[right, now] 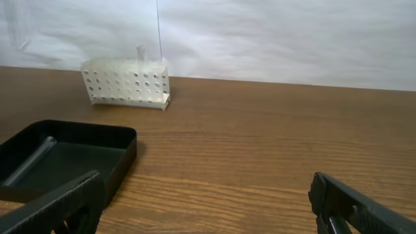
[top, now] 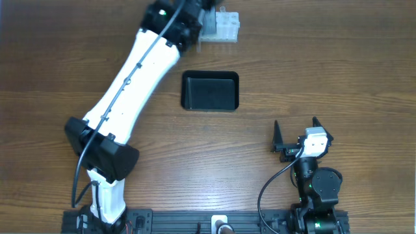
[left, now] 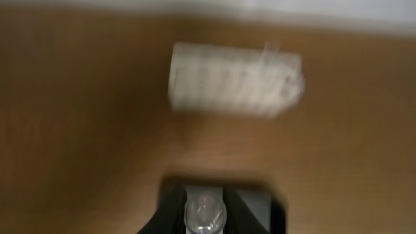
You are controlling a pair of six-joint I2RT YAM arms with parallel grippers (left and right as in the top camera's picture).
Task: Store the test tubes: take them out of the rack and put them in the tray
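**Black tray [top: 209, 91] awaits the tube in the left gripper [left: 205, 222]**

The left gripper appears pinched on a clear test tube [left: 205, 209], seen end-on at the bottom centre of the left wrist view, though blur makes this uncertain. The white rack [top: 220, 27] sits at the top centre of the overhead frame, with the tray just below it. The right gripper [top: 296, 138] rests at lower right, fingers spread and holding nothing. The step in hand looks like the carry. Next, the tube needs bringing over the tray, lowering and releasing. At least one more tube [right: 140, 53] stands in the rack.
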